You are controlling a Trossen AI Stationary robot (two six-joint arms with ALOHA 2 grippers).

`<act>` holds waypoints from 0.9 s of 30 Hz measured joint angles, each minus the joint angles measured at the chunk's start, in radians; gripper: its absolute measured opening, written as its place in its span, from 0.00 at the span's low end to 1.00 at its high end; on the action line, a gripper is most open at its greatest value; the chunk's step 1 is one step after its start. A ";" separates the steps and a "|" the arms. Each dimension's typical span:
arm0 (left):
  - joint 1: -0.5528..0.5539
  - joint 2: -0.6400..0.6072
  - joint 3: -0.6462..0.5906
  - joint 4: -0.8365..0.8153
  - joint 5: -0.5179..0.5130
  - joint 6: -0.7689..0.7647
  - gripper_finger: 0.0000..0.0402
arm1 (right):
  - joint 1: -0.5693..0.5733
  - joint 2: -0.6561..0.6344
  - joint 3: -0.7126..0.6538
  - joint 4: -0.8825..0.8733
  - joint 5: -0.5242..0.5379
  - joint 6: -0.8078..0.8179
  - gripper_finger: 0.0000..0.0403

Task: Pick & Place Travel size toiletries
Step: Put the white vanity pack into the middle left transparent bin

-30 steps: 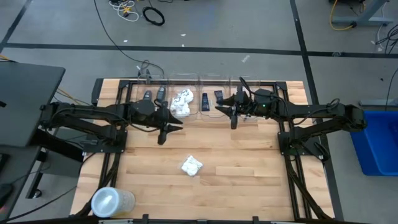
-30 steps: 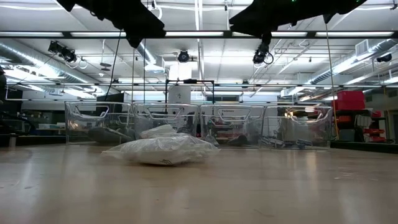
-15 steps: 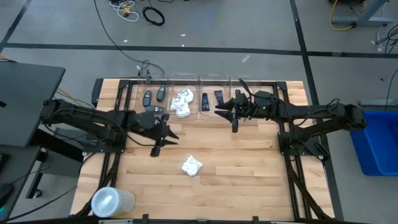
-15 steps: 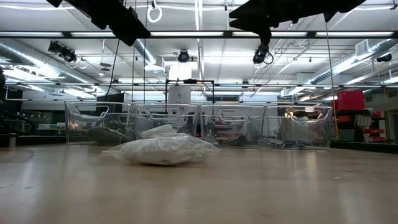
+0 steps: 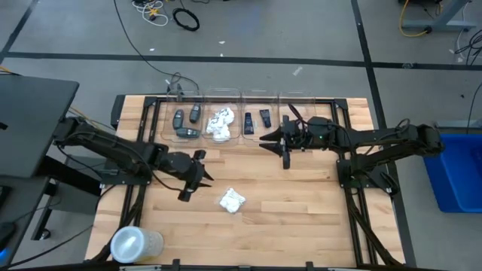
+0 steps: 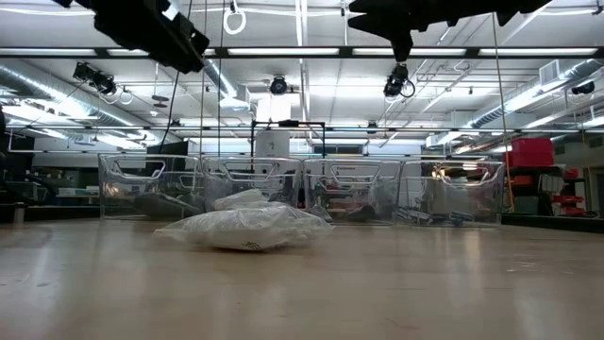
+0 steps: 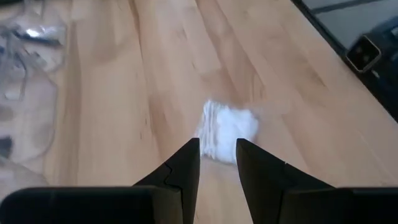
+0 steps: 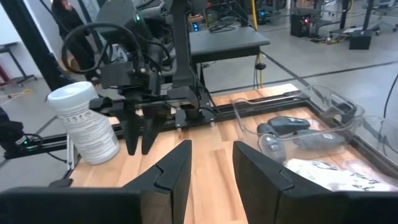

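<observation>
A white crinkly packet [image 5: 232, 200] lies flat on the wood table, also seen in the low view [image 6: 247, 227] and the left wrist view [image 7: 229, 129]. My left gripper [image 5: 205, 178] hangs above the table just left of this packet, pointing slantwise down at it. Its fingers [image 7: 217, 163] are open a little with nothing between them. My right gripper [image 5: 263, 139] hovers near the clear bins, pointing toward the table's left, open [image 8: 211, 163] and empty. Dark oval cases [image 5: 185, 120], white packets [image 5: 220, 124] and black tubes [image 5: 254, 119] lie in the bins.
A row of clear plastic bins [image 5: 295, 99] stands along the far edge, also in the low view [image 6: 302, 189]. A translucent round container [image 5: 135, 245] stands at the near left corner. Bare wood lies between the packet and the near edge.
My left gripper has moved from beside the bins toward the table's near edge and down, swinging and rolling to point at the loose white packet. My right gripper has shifted slightly toward the near edge. The packet has stayed where it was.
</observation>
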 joint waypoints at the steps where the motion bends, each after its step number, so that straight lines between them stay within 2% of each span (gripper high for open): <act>1: -0.009 0.010 0.001 0.012 -0.016 0.000 0.28 | 0.002 0.000 0.000 0.000 0.000 0.000 0.31; 10: -0.111 0.142 0.001 0.001 -0.122 0.009 0.28 | 0.008 0.000 0.000 0.007 0.000 0.000 0.31; 22: -0.230 0.313 0.001 0.086 -0.136 0.007 0.28 | 0.008 0.000 0.000 0.006 0.001 0.000 0.31; 27: -0.263 0.361 0.001 0.115 -0.207 0.009 0.28 | 0.008 0.000 0.000 0.004 0.001 0.000 0.30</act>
